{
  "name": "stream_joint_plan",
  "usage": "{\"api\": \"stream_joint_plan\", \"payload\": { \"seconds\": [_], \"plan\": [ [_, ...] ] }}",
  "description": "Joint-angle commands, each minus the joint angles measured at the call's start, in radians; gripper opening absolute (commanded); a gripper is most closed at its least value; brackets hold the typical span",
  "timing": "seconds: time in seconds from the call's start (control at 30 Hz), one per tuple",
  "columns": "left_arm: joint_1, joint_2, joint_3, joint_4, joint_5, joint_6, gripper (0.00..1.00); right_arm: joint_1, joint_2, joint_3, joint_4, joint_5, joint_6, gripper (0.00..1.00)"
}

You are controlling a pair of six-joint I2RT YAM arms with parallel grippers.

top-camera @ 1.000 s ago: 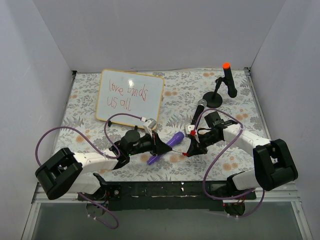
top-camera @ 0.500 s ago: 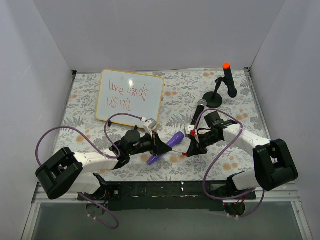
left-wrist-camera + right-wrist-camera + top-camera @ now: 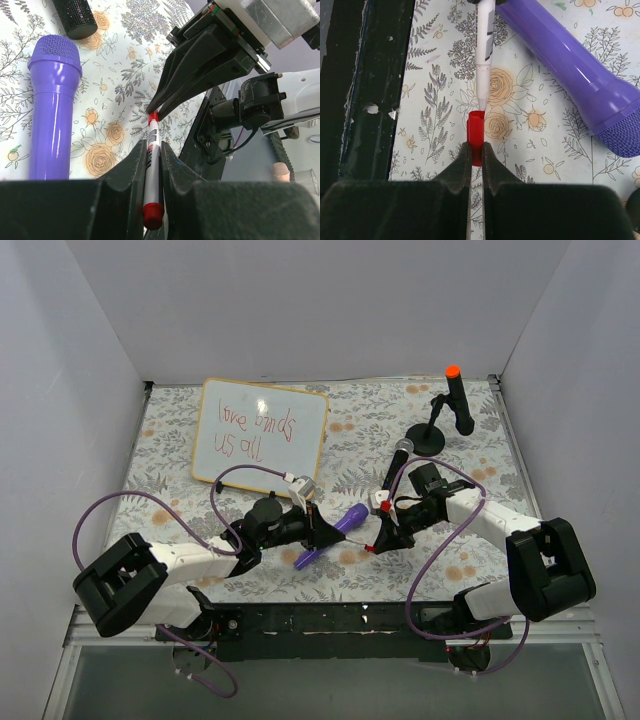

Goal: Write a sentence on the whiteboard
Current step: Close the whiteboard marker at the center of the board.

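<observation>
The whiteboard (image 3: 262, 430) with a light-wood frame lies at the back left; red cursive words (image 3: 255, 432) reading roughly "love birds us all" are on it. My left gripper (image 3: 333, 534) is shut on a white marker (image 3: 151, 170) with a red end. The marker's tip (image 3: 482, 100) points into a red cap (image 3: 476, 136). My right gripper (image 3: 383, 538) is shut on that red cap, facing the left gripper at mid table. In the left wrist view the cap (image 3: 153, 118) sits at the marker's tip between the right fingers (image 3: 200, 70).
A purple toy microphone (image 3: 335, 530) lies beneath the left gripper, also in the wrist views (image 3: 50, 105) (image 3: 570, 65). A black microphone (image 3: 393, 465) lies behind the right gripper. A black stand with an orange-tipped microphone (image 3: 455, 400) is at the back right.
The left gripper has not visibly moved. The right arm has not visibly moved.
</observation>
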Motion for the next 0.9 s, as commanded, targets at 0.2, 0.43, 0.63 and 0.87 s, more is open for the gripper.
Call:
{"api": "stream_joint_plan", "payload": {
  "seconds": [0.2,0.43,0.63,0.87],
  "plan": [
    [-0.005,-0.032,0.024,-0.023,-0.006,0.027,0.00,0.003,-0.002,-0.005,-0.004,-0.026,-0.006,0.01],
    [-0.004,-0.072,0.008,-0.041,-0.017,0.030,0.00,0.003,0.001,-0.005,-0.004,-0.023,-0.004,0.01],
    [-0.004,-0.060,0.013,-0.041,0.000,0.032,0.00,0.003,0.001,-0.004,-0.004,-0.023,-0.001,0.01],
    [-0.004,-0.050,0.018,-0.044,0.003,0.039,0.00,0.002,0.001,-0.005,-0.002,-0.023,-0.001,0.01]
  ]
}}
